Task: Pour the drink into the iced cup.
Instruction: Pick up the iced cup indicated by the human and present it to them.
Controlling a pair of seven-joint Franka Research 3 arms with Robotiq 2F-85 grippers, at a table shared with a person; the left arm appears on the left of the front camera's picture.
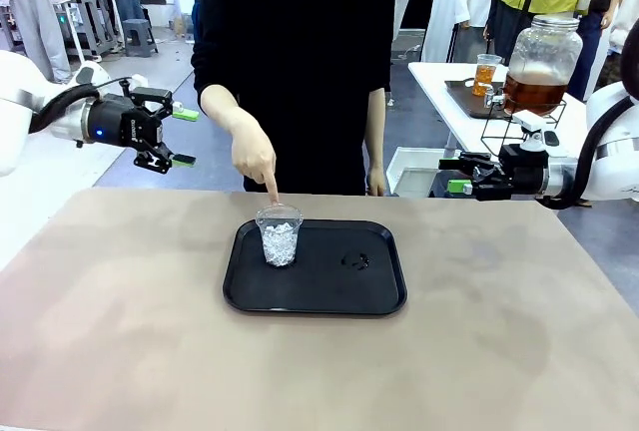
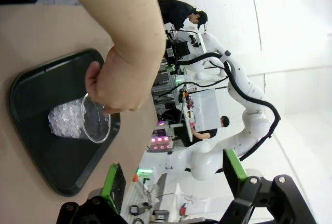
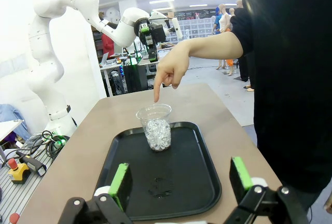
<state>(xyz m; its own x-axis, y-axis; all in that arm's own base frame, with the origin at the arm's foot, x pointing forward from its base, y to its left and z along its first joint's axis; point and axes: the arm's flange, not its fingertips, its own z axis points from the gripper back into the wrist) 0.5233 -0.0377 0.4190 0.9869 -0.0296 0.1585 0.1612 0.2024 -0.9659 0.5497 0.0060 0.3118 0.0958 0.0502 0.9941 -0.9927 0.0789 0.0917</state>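
Tray: one, black.
Cup of ice: one, on tray.
Hand: one, above tray's far edge.
Grippers: two, left gripper and right gripper flanking tray.
Beyond tray, right: one jar, one glass, both holding amber drink.

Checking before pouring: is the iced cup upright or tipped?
Upright: the cup stands on the tray, open rim upward, ice inside.
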